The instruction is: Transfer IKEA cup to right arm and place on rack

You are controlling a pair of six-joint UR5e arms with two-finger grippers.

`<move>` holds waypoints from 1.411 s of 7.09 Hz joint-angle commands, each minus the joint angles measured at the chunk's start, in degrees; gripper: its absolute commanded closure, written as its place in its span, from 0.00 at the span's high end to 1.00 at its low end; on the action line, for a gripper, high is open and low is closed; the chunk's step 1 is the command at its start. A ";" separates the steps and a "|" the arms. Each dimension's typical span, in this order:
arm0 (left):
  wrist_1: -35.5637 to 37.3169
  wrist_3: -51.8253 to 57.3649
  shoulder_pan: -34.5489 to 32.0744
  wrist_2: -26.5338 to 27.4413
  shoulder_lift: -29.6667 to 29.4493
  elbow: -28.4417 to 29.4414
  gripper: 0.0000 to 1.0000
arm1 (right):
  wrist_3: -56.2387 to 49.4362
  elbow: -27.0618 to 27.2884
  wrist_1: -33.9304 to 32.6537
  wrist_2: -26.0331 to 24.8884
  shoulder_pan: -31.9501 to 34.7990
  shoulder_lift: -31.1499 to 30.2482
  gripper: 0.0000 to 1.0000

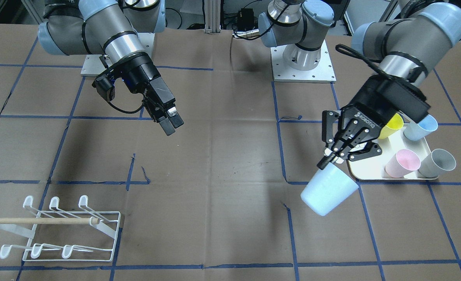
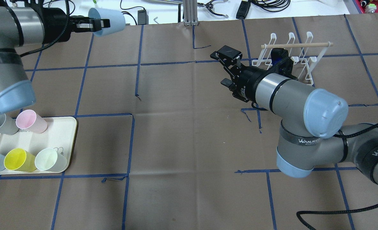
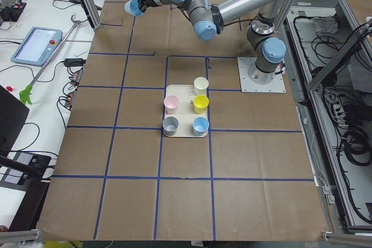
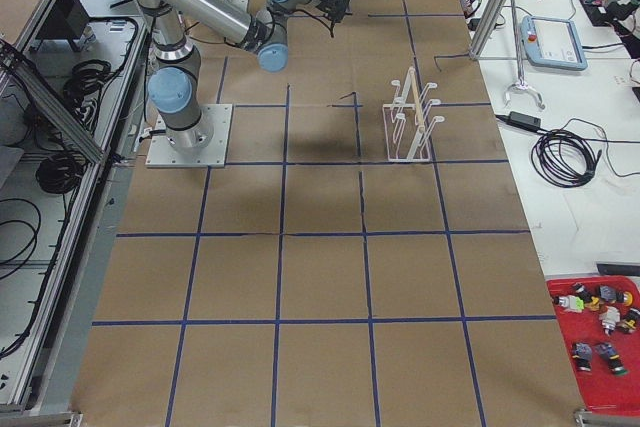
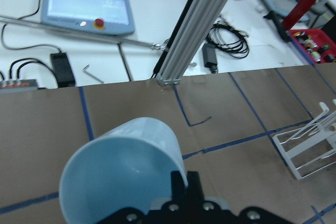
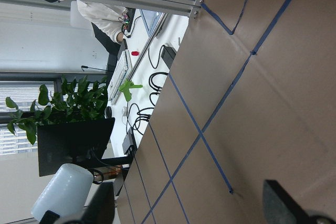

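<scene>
We judge the step in hand to be the carry to the hand-over. The left gripper [image 1: 326, 162] pinches the rim of the light-blue IKEA cup [image 1: 329, 191], which hangs tilted in the air over the left side of the worktop [image 1: 222, 175], out toward its far edge. The right gripper [image 1: 171, 124] waits above the middle with its claw spread and nothing in it. To do this well, we would bring the cup toward the centre with its body and free rim turned to the right claw. That claw should close on the wall away from the left fingers, and the left pinch should let go only once the cup is firmly held. The cup's mouth should then suit a peg of the rack [image 1: 70, 221], which sits by the far right corner. The left wrist view shows what the fixed cameras do not: one finger [image 5: 178, 182] sits inside the cup's mouth and clamps the wall. The overhead view shows a pale cup [image 2: 50, 159] on the cream tray [image 2: 61, 127] at the left end; the front view hides it behind the gripper. The right wrist view catches the cup only at its frame edge, well apart from the claw.
</scene>
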 commanded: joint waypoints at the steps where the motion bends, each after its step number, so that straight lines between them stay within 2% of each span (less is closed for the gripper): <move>1: 19.50 -0.10 -3.75 -5.44 -2.35 -7.15 0.00 | 2.61 1.01 -5.42 -0.14 0.26 2.66 1.00; 3: 38.55 -1.93 -4.37 -13.27 -11.10 -9.63 0.00 | 2.87 1.55 -4.89 -1.46 0.44 2.22 1.00; 5: 60.61 -17.69 -7.44 -12.60 -20.17 -9.11 0.02 | 8.01 1.46 -5.24 -0.59 2.88 2.39 1.00; 6: 61.75 -17.77 -7.63 -12.60 -21.69 -9.11 0.04 | 12.75 1.28 -5.42 -0.41 3.51 2.65 1.00; 8: 61.59 -18.38 -8.94 -12.69 -21.52 -9.20 0.05 | 12.89 -0.64 -5.51 -0.24 3.51 3.70 1.00; 10: 61.41 -18.56 -10.79 -12.77 -21.53 -9.81 0.06 | 12.97 -6.33 -5.07 -0.23 4.56 8.17 1.00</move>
